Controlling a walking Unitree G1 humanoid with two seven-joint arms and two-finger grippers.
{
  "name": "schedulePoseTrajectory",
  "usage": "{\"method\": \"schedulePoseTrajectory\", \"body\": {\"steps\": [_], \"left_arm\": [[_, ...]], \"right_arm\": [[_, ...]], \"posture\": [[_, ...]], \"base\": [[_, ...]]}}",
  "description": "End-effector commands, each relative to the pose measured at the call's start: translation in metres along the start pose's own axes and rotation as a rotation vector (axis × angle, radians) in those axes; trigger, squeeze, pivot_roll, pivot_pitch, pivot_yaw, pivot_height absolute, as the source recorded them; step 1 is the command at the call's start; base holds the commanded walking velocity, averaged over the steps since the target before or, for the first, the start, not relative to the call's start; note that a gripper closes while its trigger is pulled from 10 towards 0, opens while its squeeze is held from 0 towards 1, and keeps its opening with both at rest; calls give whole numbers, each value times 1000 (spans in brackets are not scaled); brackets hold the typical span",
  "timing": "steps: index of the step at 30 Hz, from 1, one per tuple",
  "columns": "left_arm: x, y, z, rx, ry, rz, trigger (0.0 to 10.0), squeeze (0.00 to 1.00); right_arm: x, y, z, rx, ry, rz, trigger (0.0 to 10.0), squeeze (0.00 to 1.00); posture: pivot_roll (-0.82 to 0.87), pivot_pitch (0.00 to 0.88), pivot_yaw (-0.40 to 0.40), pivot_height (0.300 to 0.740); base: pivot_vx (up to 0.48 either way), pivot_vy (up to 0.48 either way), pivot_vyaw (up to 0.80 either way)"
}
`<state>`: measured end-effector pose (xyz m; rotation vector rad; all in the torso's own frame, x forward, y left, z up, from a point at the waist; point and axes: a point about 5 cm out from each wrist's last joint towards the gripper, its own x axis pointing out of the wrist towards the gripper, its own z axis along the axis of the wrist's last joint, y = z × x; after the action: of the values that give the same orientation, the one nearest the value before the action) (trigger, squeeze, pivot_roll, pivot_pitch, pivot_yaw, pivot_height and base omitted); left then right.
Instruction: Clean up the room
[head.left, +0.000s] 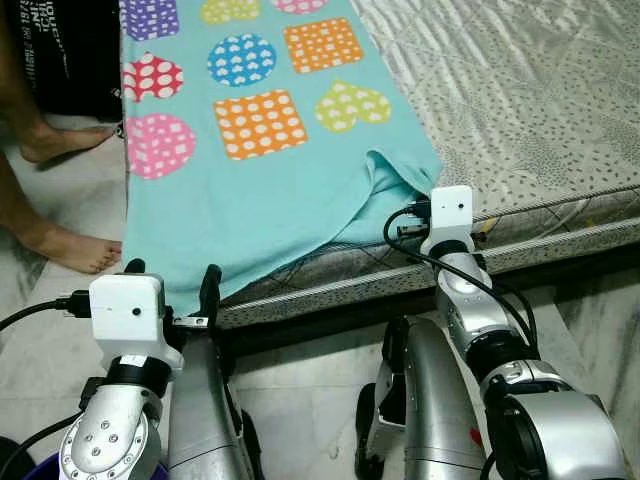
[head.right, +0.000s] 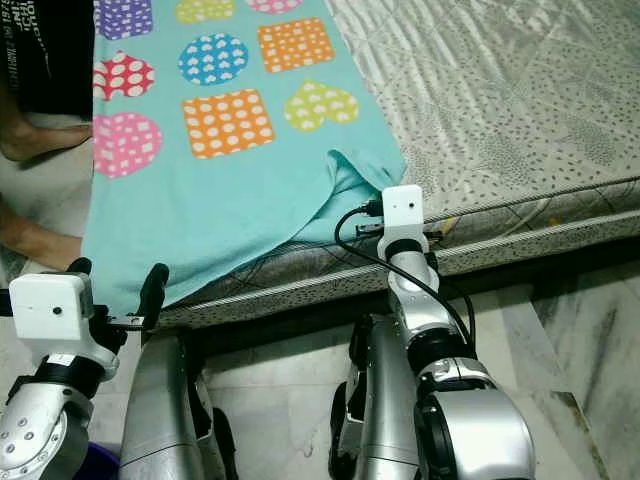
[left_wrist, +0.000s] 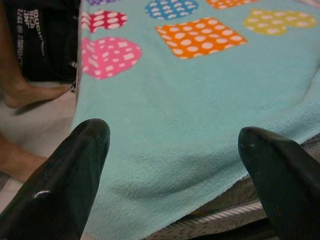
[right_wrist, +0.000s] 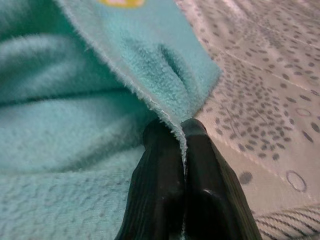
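Folding step: your right end effector (right_wrist: 182, 137) pinches the blanket (head.left: 270, 190) corner; left end effector (left_wrist: 172, 150) gapes before its hem. Grip next.

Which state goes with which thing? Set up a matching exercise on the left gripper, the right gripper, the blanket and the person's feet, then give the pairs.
Things:
1. left gripper
2. right gripper
3. blanket
4. person's feet

States:
A. bare, on the floor beside the bed
B. shut on the blanket's edge
C. turquoise with dotted shapes, spread over the mattress
D. open, fingers wide apart near the blanket's hanging edge

Pairs: 1-D, 2-B, 3-C, 4-A
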<state>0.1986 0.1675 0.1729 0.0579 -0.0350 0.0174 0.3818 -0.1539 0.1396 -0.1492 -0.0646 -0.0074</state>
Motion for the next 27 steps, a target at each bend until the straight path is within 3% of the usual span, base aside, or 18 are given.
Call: {"method": "schedulePoseTrajectory", "body": {"steps": [1,7,13,21,22,23,25,26,27], "left_arm": [[-2,4,-4,11,22,21,10000,0],[-2,5,-5,10,23,23,10000,0],[-2,4,-6,5,24,18,10000,0],[2,3,-6,-2,23,3,10000,0],[3,3,-6,-3,24,0,10000,0],[3,3,-7,-3,24,-1,10000,0],[4,2,-7,-6,26,-5,10000,0],[4,2,-7,-7,27,-7,10000,0],[4,1,-7,-8,27,-9,10000,0]], "right_arm": [[-4,-4,-8,40,26,-4,0,0],[-13,-11,-17,44,29,22,0,0],[-31,-30,-22,39,7,32,0,0],[-46,-39,-27,35,17,43,0,0],[-48,-40,-29,39,26,43,706,0],[-49,-41,-29,40,29,43,706,0],[-52,-40,-31,37,38,51,8118,0],[-53,-40,-32,40,46,58,10000,0],[-54,-39,-33,44,52,63,10000,0]], "posture": [[252,323,17,481],[251,321,16,481],[229,319,19,481],[217,313,26,481],[215,310,26,481],[215,310,26,481],[213,308,27,481],[212,307,27,481],[212,306,27,481]], "base": [[0,0,0],[0,0,0],[0,0,0],[0,0,0],[0,0,0],[0,0,0],[0,0,0],[0,0,0],[0,0,0]]}}
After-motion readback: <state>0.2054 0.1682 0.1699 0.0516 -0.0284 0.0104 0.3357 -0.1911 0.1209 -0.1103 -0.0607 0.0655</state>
